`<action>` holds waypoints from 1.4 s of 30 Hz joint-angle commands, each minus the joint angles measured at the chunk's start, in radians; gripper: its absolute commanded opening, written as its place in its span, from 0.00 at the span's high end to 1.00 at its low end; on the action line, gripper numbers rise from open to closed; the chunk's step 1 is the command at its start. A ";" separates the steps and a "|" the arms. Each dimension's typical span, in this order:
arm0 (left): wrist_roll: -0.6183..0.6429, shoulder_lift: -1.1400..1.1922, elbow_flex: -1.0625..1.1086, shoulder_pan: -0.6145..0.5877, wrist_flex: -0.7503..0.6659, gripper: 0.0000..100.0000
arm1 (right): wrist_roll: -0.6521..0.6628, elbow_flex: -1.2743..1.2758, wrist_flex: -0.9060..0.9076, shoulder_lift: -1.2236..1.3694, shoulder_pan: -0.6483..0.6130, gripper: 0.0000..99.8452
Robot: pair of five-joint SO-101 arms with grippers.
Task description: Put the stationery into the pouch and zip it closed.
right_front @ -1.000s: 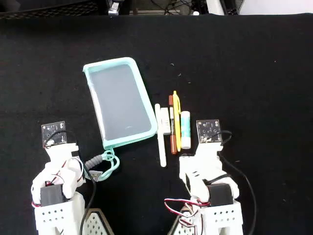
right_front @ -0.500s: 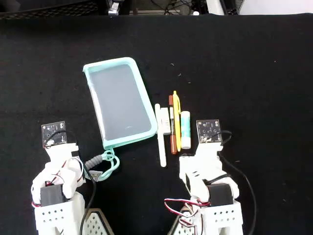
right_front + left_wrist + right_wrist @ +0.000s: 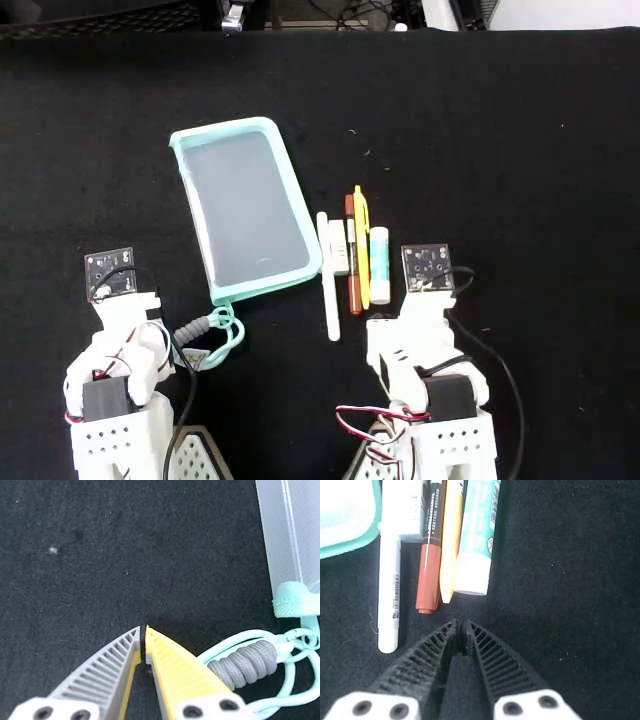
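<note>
pouch (image 3: 245, 210): lying flat, could slide when poked
pens (image 3: 352, 262): packed tight, easy to scatter grabbing one
left gripper (image 3: 144, 630): pinched closed, empty
right gripper (image 3: 461, 625): closed too, empty

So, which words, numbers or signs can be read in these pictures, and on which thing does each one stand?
No text can be quoted with certainty.
On the white pen: a barcode and fine print, too small to read.
On the brown marker: pale lettering along the black barrel, too blurred to read.
On the glue stick: dark print and a round sign, too small to read.
On the pouch: no print visible.
</note>
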 commanded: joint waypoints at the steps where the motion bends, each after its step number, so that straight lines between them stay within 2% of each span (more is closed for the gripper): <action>1: 0.005 0.003 0.015 -0.002 0.005 0.97 | -0.006 0.001 0.003 -0.035 0.006 0.99; 22: 0.005 0.002 0.015 0.025 -0.005 0.97 | -0.006 0.001 0.003 -0.035 0.006 0.99; 24: 0.005 0.002 0.015 0.085 -0.046 0.97 | -0.006 0.001 0.003 -0.035 0.006 0.99; 28: 0.005 0.002 0.015 0.225 -0.238 0.97 | -0.006 0.001 0.003 -0.035 0.006 0.99; 31: 0.005 0.002 0.015 0.280 -0.292 0.97 | -0.006 0.001 0.003 -0.035 0.006 0.99; 36: 0.000 0.002 0.015 0.285 -0.328 0.97 | -0.006 0.001 0.003 -0.035 0.002 0.99; 42: -0.003 0.003 0.015 0.249 -0.273 0.97 | -0.012 0.001 0.003 -0.035 0.002 0.99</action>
